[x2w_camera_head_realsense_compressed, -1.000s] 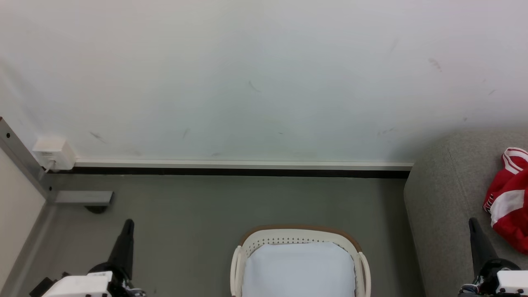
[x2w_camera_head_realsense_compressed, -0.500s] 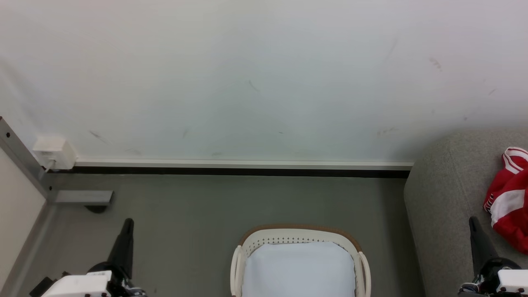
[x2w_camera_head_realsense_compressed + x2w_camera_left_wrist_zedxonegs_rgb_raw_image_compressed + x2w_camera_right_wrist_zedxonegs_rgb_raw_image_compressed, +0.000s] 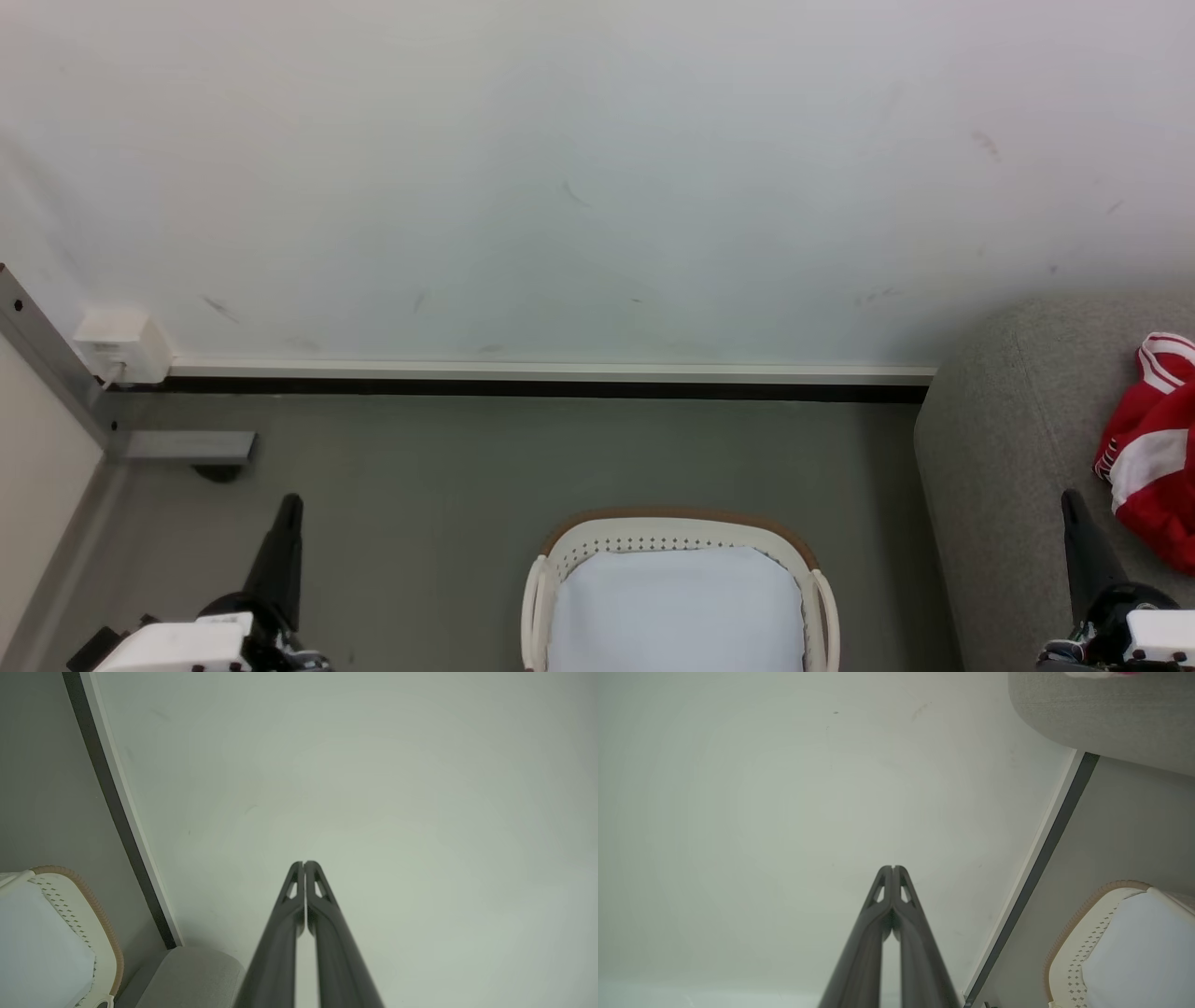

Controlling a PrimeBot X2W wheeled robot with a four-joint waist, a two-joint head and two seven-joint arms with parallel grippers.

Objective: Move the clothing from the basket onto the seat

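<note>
**Clothing** [image 3: 1150,457]: one red garment with broad white stripes. It lay crumpled on the seat at the right edge of the head view, partly cut off by the frame. No second garment could be made out.

**Seat** [image 3: 999,467]: grey, with a rounded corner. It stood against the wall [image 3: 597,168], just right of the basket.

**Basket** [image 3: 677,519]: on the floor [image 3: 448,467] in front of the robot, between the two arms. Its white liner [image 3: 677,607] showed no red cloth. The near end was cut off by the frame.

**Step in hand**: judged to be the end of the transfer, or close to it. The next move would call for a look into the basket's hidden near end. If anything lay there, the jaws would have to part before going down.

**Left jaws**: closed tip to tip, with fingers [image 3: 280,942] pressed together. They gripped nothing and touched nothing. They pointed at the wall, over bare floor left of the basket.

**Right jaws**: likewise closed and empty, fingers [image 3: 866,947] together. They were at the seat's front, near the clothing but apart from it.

**Surround**: a skirting [image 3: 551,373] and a socket box [image 3: 121,343] low on the wall at left.
</note>
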